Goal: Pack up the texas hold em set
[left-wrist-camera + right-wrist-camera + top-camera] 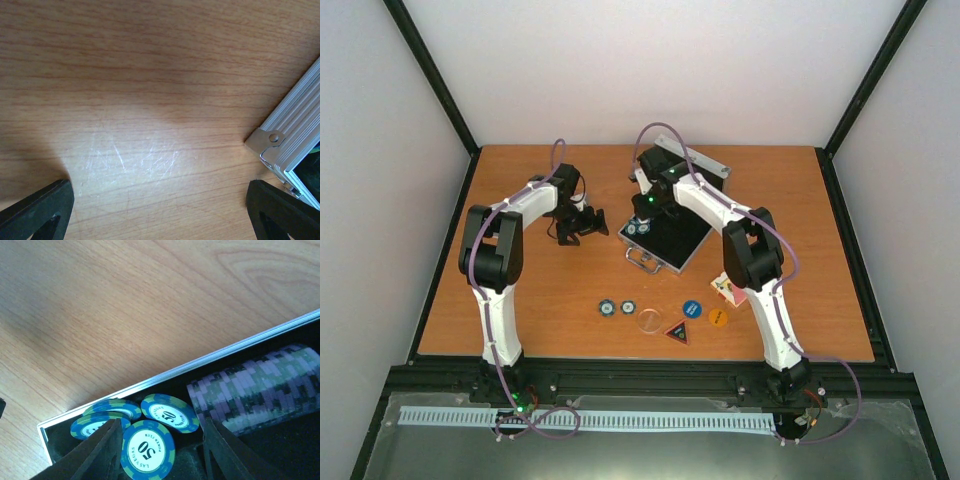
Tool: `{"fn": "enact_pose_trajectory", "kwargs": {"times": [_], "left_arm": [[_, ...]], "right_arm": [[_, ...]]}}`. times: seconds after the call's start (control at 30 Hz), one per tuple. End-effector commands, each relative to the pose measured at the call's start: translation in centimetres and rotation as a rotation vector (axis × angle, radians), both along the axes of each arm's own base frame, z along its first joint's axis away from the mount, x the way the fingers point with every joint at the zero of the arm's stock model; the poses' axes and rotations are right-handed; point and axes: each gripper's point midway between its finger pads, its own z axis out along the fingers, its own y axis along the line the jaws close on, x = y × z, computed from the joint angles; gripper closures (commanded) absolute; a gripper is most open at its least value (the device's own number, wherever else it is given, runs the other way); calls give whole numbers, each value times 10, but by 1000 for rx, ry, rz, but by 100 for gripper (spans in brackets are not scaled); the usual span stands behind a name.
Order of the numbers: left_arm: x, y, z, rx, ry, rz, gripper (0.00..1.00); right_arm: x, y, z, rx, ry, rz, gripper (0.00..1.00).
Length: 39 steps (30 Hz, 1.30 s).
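Progress partial: inside case [680, 240], purple stack [260, 385], blue chips [167, 412]; outside case, loose chips [608, 307], buttons [692, 309], deck [728, 290]. Left gripper [578, 230], right gripper [162, 432] both apart, empty.

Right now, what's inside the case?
Several blue 50 chips lie loose in a corner of the case, beside a row of purple chips on edge. The right gripper hides whatever lies under it.
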Motion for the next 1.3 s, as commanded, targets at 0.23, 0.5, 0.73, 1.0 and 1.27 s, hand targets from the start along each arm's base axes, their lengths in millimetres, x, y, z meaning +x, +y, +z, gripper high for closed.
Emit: {"fn": "enact_pose_trajectory", "kwargs": {"times": [0.23, 0.5, 0.73, 1.0, 1.27], "left_arm": [[-5, 15, -22, 65, 44, 7, 2], [-5, 15, -22, 67, 42, 6, 2], [-6, 15, -23, 67, 46, 6, 2], [-7, 16, -24, 70, 48, 4, 2], [-10, 16, -25, 68, 51, 5, 2]], "right_arm": [[-11, -1, 32, 22, 9, 12, 55], [-24, -2, 8, 12, 111, -2, 59], [-30, 2, -4, 24, 167, 1, 59], [-32, -3, -23, -9, 204, -15, 59], [-25, -3, -27, -31, 179, -11, 58]]}}
